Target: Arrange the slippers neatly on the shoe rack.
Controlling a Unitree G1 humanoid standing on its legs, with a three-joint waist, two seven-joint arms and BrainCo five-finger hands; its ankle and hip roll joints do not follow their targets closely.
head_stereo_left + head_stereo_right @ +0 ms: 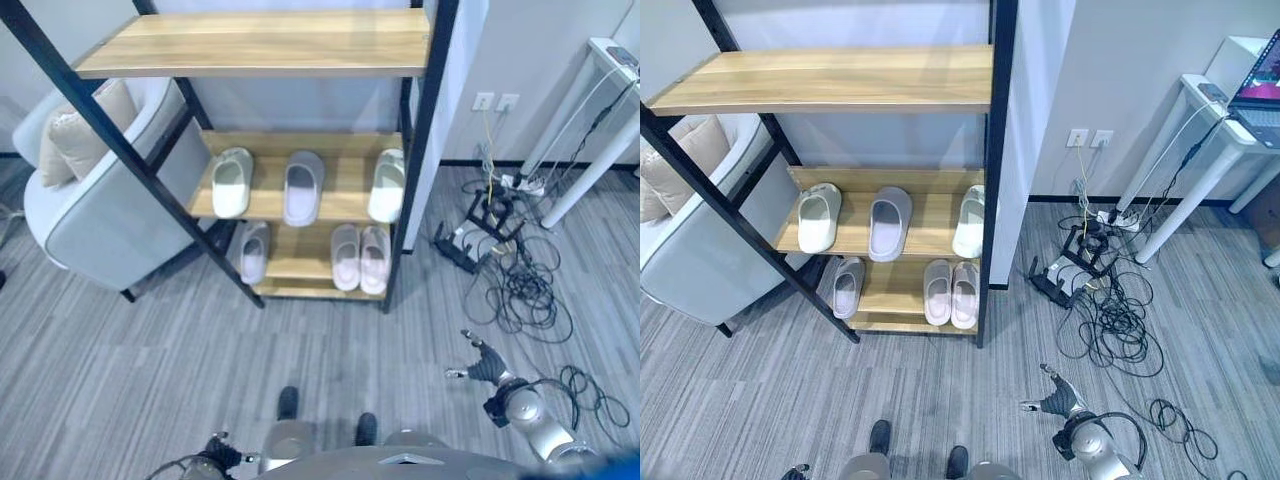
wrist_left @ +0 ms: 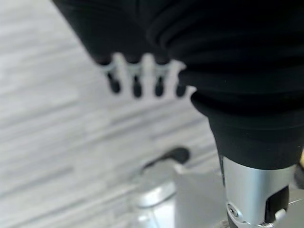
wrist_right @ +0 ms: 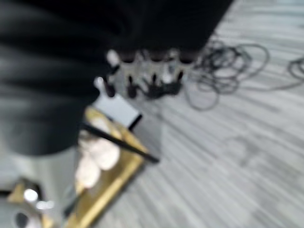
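The black-framed shoe rack (image 1: 260,42) has wooden shelves. Its middle shelf holds a pale green slipper (image 1: 232,182), a grey slipper (image 1: 303,186) and a whitish slipper (image 1: 387,185), spaced apart with toes inward. On the bottom shelf lie a lilac slipper (image 1: 254,252) on the left and a pink pair (image 1: 360,258) side by side on the right. My right hand (image 1: 487,366) hangs low over the floor right of the rack, open and empty. My left hand (image 2: 137,78) hangs by my side over bare floor, fingers straight, holding nothing.
A grey armchair (image 1: 100,215) with a beige cushion stands against the rack's left side. Tangled black cables (image 1: 512,275) and a power strip lie on the floor to the right, beside a white table's legs (image 1: 585,150). Grey floor lies before the rack.
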